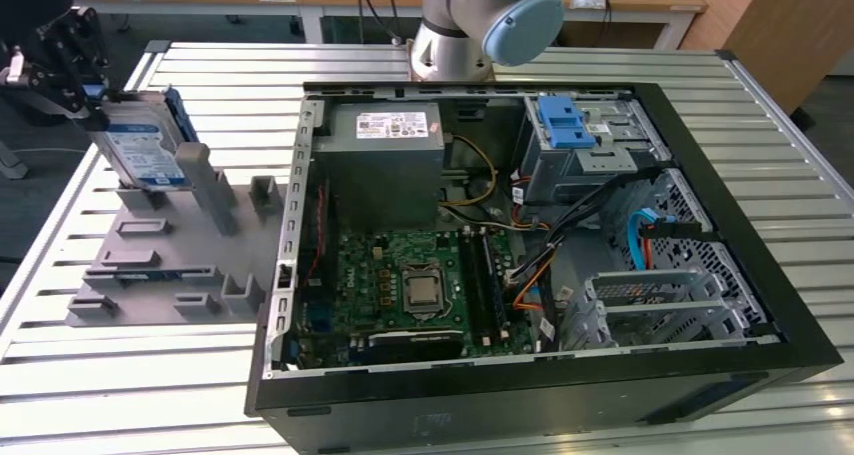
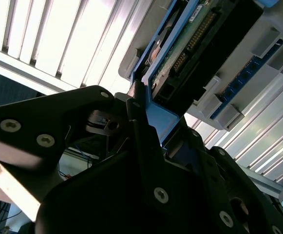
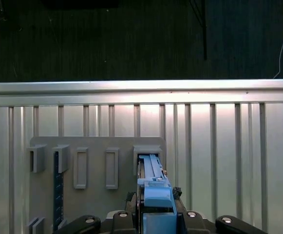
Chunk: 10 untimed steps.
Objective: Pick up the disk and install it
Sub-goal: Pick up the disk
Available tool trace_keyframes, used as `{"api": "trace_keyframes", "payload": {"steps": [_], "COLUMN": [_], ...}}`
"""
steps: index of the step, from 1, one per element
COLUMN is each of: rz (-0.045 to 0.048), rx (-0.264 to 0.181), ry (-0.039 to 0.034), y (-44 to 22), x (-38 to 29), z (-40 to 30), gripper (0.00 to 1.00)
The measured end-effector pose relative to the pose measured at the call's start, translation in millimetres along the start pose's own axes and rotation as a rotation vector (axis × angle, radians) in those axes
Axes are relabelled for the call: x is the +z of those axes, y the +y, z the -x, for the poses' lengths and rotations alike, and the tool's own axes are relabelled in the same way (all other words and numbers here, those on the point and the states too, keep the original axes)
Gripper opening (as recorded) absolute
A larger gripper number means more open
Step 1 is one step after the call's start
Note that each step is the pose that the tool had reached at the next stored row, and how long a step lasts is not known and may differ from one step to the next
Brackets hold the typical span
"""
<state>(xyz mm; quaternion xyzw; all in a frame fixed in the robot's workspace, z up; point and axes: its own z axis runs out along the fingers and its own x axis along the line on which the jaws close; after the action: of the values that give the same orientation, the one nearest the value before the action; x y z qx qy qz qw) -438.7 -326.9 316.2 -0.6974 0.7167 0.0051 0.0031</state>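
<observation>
The disk [image 1: 140, 145] is a silver drive with a blue-and-white label and blue rails. It stands on edge, slightly tilted, at the far end of a grey slotted fixture [image 1: 174, 265] on the exterior view's left. My gripper [image 1: 83, 100] is at the disk's upper end and shut on it. The second wrist view has the dark fingers [image 2: 141, 126] clamped on the blue rail, with the disk's [image 2: 190, 44] circuit-board side beyond them. In the first wrist view the disk [image 3: 153, 187] is seen edge-on over a slot of the fixture [image 3: 97, 200], held in the gripper [image 3: 156, 217].
An open black computer case [image 1: 747, 305] lies on the slatted metal table [image 1: 147, 385], to the exterior view's right of the fixture. Inside are a grey power supply [image 1: 387, 165], a green motherboard [image 1: 414, 285] and a drive bay with a blue latch [image 1: 567, 125]. The arm's base [image 1: 481, 25] stands behind.
</observation>
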Motion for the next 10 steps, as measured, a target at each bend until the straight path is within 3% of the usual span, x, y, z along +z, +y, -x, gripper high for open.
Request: {"api": "trace_keyframes", "payload": {"steps": [10], "rz": [-0.0001], "rx": [0.0], "ry": [-0.0005], "y": [0.0], "x": [-4.5], "z": [0.1], "gripper": [0.36]}}
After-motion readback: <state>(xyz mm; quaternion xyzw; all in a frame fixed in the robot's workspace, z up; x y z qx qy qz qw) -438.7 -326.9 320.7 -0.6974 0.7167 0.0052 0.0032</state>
